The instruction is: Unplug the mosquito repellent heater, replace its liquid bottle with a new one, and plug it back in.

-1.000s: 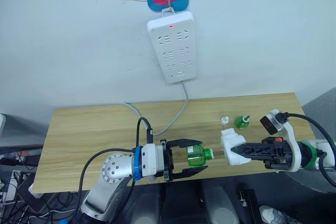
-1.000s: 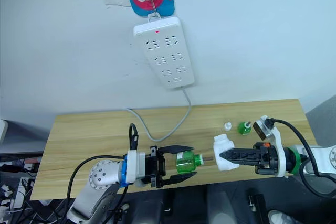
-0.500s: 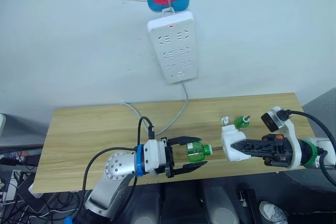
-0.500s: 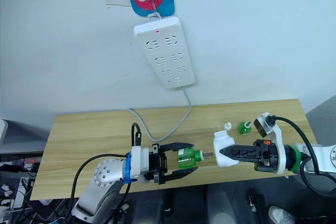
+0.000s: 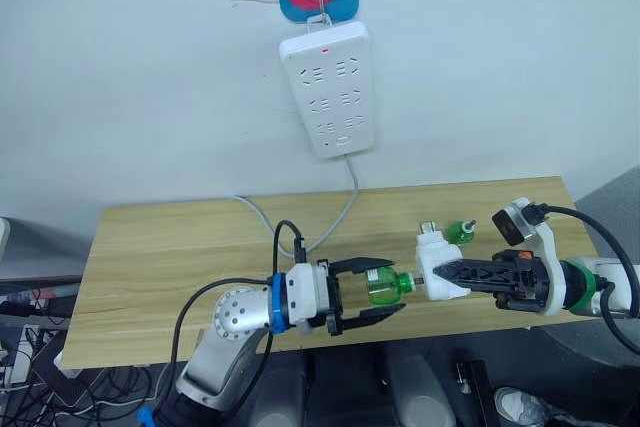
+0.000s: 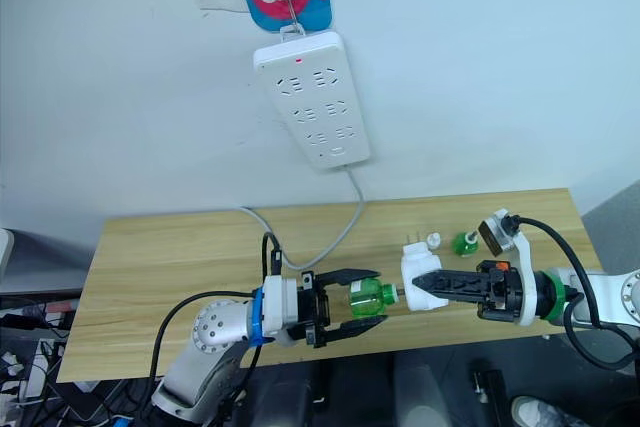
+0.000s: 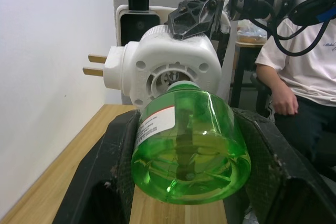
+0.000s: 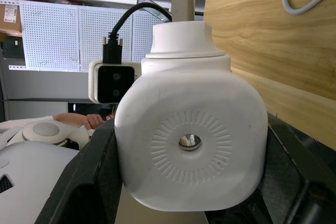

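Mosquito repellent heater (image 5: 436, 267): unplugged, clamped in my right gripper (image 5: 447, 273) above the tabletop (image 5: 180, 247) front edge, socket facing the green bottle (image 5: 383, 286) clamped in my left gripper (image 5: 383, 289); step, I judge, seating the bottle; next, straight alignment and twisting in.

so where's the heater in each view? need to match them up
Left eye: mosquito repellent heater right of centre, in the right gripper.
Right eye: heater, same spot.
Left wrist: heater behind the green bottle.
Right wrist: heater, vent facing the camera.
Shared landmark: the heater.
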